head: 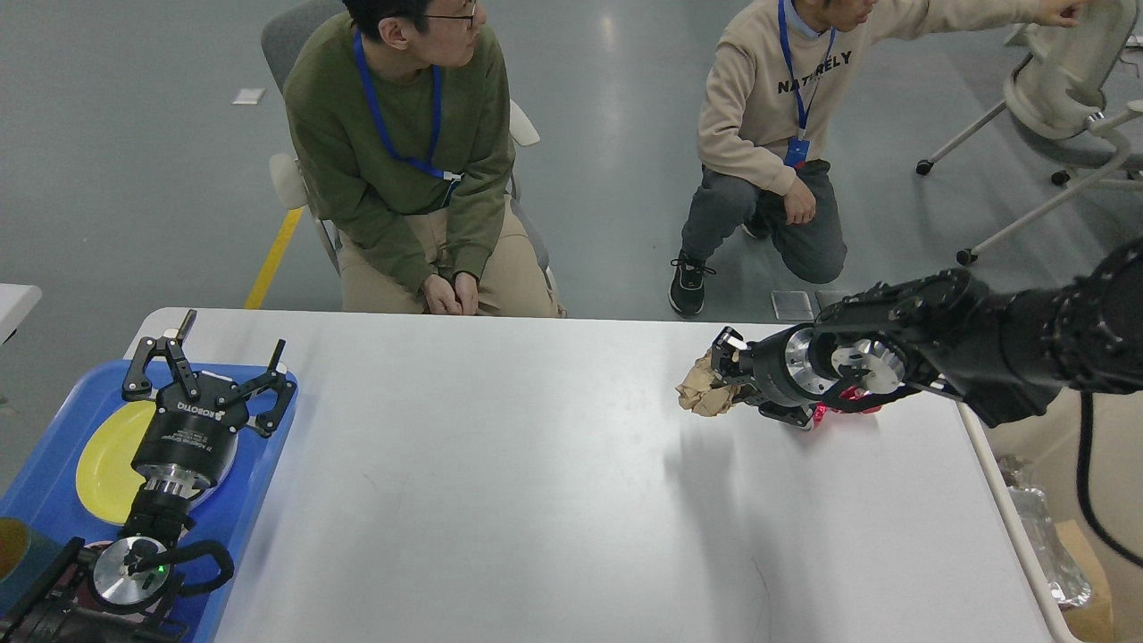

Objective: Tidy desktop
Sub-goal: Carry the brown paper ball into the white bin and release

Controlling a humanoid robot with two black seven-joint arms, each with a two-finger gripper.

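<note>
The desktop [500,464] is a large white table top. My right gripper [725,371] is shut on a crumpled ball of brown paper [701,393] and holds it raised above the table's far right part; its shadow falls on the surface below. A red wrapper [839,413] lies on the table under my right wrist, mostly hidden. My left gripper [210,371] hangs open and empty over the blue tray [259,500] at the left edge.
A yellow plate [103,464] lies in the blue tray. The beige bin [1018,464] stands off the table's right edge, partly covered by my right arm. Two people sit and crouch beyond the far edge, with office chairs at the back right.
</note>
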